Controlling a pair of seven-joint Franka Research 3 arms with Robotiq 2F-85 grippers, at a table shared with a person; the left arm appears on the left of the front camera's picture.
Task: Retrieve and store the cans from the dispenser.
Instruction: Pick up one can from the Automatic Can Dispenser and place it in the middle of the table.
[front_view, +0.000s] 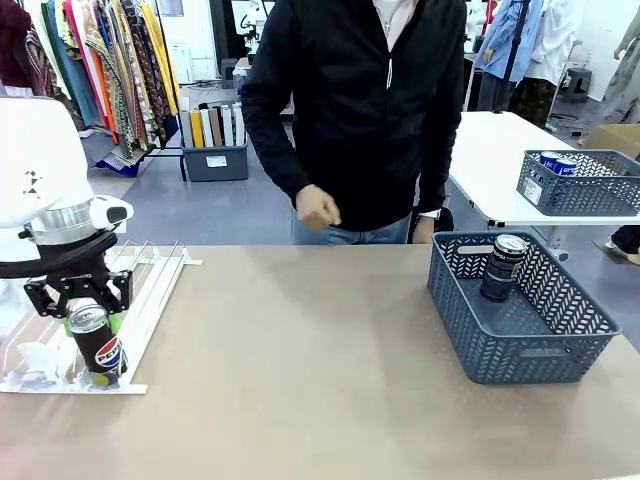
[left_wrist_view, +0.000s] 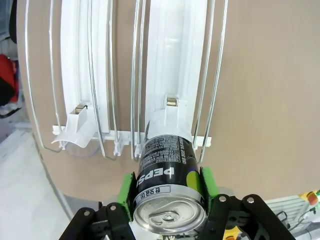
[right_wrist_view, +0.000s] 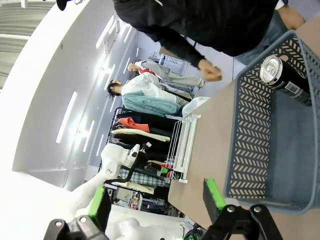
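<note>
The left gripper (left_wrist_view: 167, 192) stood at the lower end of the low, sloped white-and-clear plastic dispenser (front_view: 150, 272), at 8 o'clock on the tan bench (front_view: 300, 350). Its jaws were closed, green pads (left_wrist_view: 207, 182) pressed on both sides, on a slim dark Pepsi can (left_wrist_view: 166, 167) with a silver top. This can stood upright against the front stopper, between two wire rails. The right gripper (right_wrist_view: 157, 197) was held level with jaws wide apart and empty, off to the near side of the grey mesh plastic basket (front_view: 520, 352) at 3 o'clock, where a second dark can (front_view: 503, 266) stood at the basket's 12 o'clock end.

Probable faults:
- The grip sat high, near the rim, so the Pepsi can might tilt or slip on lifting.
- A slanted lift might snag the stopper or rails and drag the light dispenser.
- A careless set-down might topple the second dark can.
</note>
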